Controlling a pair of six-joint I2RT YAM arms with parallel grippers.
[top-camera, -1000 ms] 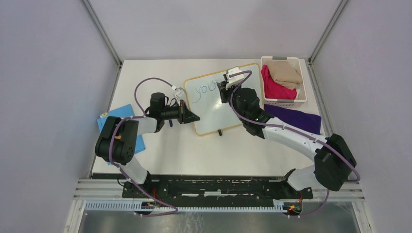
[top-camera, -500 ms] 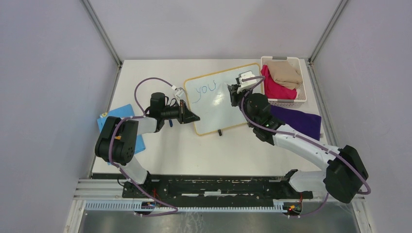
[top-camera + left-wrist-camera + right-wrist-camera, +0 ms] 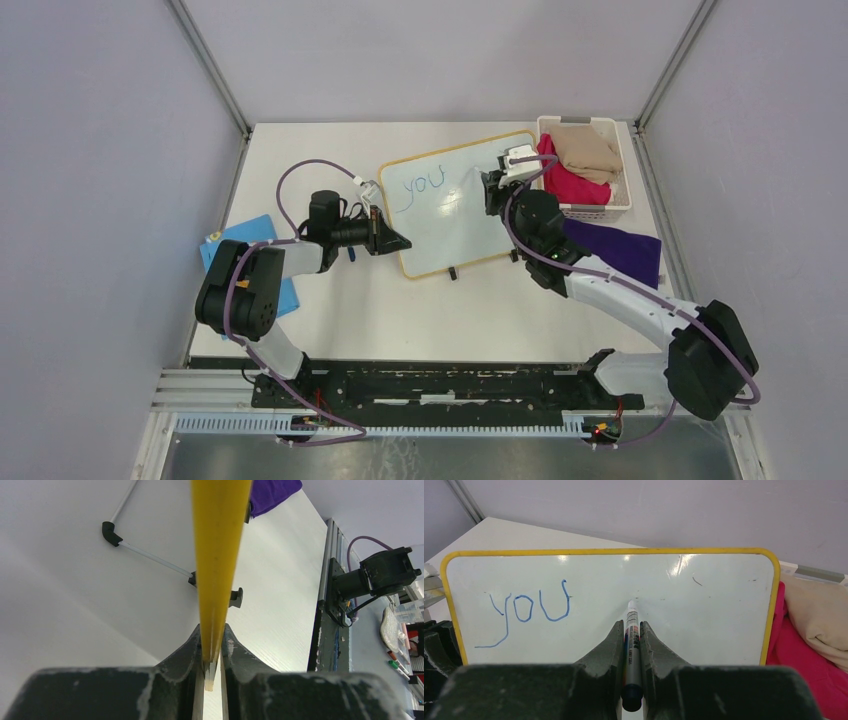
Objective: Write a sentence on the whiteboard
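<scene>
Left tool [image 3: 211, 636] is seen clamped on the yellow-framed left edge of the whiteboard [image 3: 440, 235], the thin frame being pinched between its two fingers so that the board is steadied on the worktop [image 3: 400, 310]. Just to the right of that tool, on the board's upper left part, the sentence [image 3: 531, 609] is begun: only the word "you" is written, in thin blue strokes. To the right of the word the glossy surface is blank, apart from one short faint mark near the upper right corner, and the whole lower half is bare as well.

Further right, the right tool [image 3: 632, 630] is closed on a marker [image 3: 632, 645], which is held roughly level between the fingers with its tip pointed at the board, ahead of the tool and to the right of "you". Whether the tip is touching the surface cannot be told. Beyond this tool, to its right, a white basket [image 3: 600, 208] of folded clothes is set, with a purple cloth [image 3: 625, 250] laid beside it.

The task is judged to be early: one word is done, and the remaining words are yet to be written, probably starting where the tip is aimed.
</scene>
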